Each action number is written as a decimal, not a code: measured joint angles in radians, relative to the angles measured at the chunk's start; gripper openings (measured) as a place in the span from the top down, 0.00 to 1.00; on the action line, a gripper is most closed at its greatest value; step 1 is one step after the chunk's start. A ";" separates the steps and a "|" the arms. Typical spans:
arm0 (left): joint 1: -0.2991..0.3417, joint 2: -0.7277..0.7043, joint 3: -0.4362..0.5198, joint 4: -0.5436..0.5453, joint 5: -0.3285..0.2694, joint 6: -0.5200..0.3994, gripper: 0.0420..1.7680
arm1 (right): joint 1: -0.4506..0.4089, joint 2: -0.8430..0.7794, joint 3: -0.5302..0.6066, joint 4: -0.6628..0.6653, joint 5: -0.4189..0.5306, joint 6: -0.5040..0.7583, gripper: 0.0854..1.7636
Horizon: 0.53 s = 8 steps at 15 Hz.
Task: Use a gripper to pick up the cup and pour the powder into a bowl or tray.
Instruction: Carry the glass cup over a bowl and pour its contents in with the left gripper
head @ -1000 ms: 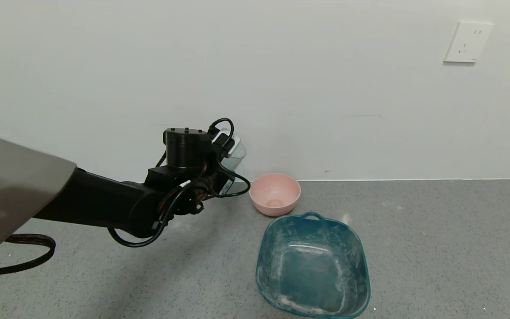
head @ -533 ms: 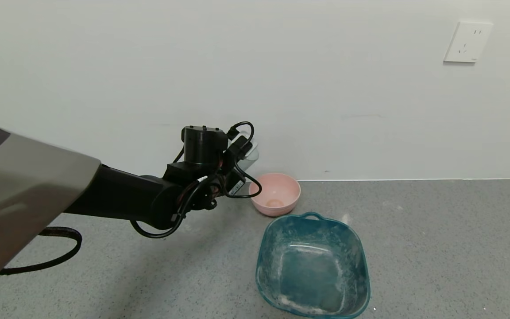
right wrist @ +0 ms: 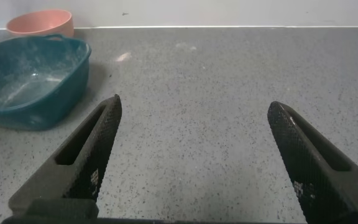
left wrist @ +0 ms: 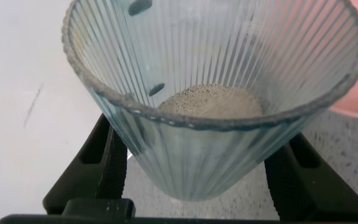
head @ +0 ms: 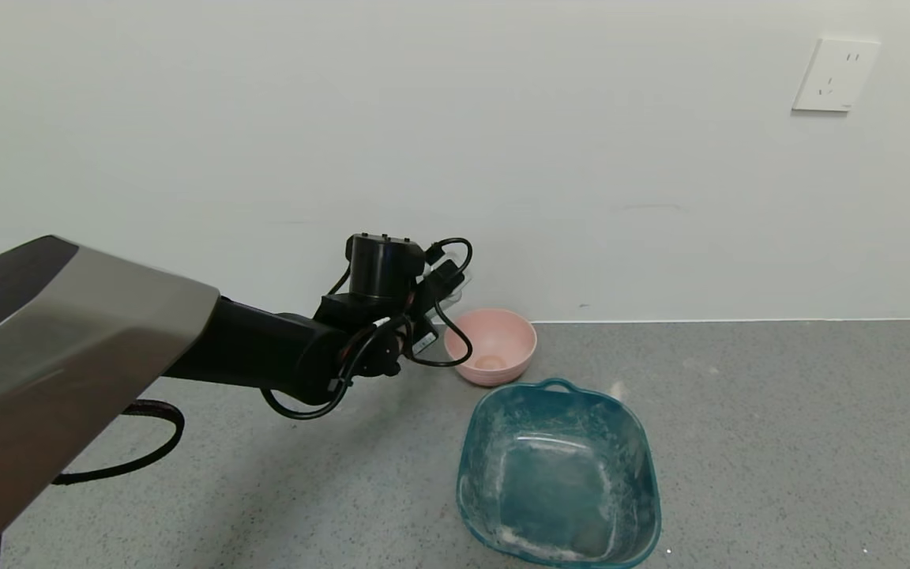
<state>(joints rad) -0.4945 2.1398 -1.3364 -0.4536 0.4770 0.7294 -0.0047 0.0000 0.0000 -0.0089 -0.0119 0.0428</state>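
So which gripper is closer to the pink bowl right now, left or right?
Left. The left gripper holds the cup raised just beside the pink bowl. The right gripper hangs open over bare floor, with the teal tub between it and the bowl.

The cup (left wrist: 210, 99) is translucent pale blue, lined all round with fine ribs, and the powder (left wrist: 211, 101) in its bottom is a speckled greyish white. The bowl (head: 491, 345) is matte pink. The tub (head: 558, 474) near it is teal, streaked and dusted with white on its inside walls. The desk (head: 779, 442) is grey with fine dark and light flecks. The left pincer (left wrist: 197, 171) is black with black cables, on a black arm with a silver-grey casing (head: 60, 348). The right pincer (right wrist: 194, 155) is black with a fine dotted texture. The wall (head: 502, 142) is plain off-white, with a white socket plate (head: 834, 75).
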 joint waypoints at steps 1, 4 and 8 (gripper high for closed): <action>-0.006 0.004 -0.016 0.042 0.011 0.001 0.29 | 0.000 0.000 0.000 0.000 -0.001 0.000 0.03; -0.026 0.016 -0.073 0.101 0.067 0.022 0.29 | 0.000 0.000 0.000 0.000 0.000 0.000 0.03; -0.038 0.038 -0.107 0.105 0.103 0.081 0.29 | 0.000 0.000 0.000 0.000 0.000 0.000 0.03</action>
<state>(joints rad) -0.5326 2.1779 -1.4432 -0.3483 0.5802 0.8106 -0.0047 0.0000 0.0000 -0.0089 -0.0123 0.0423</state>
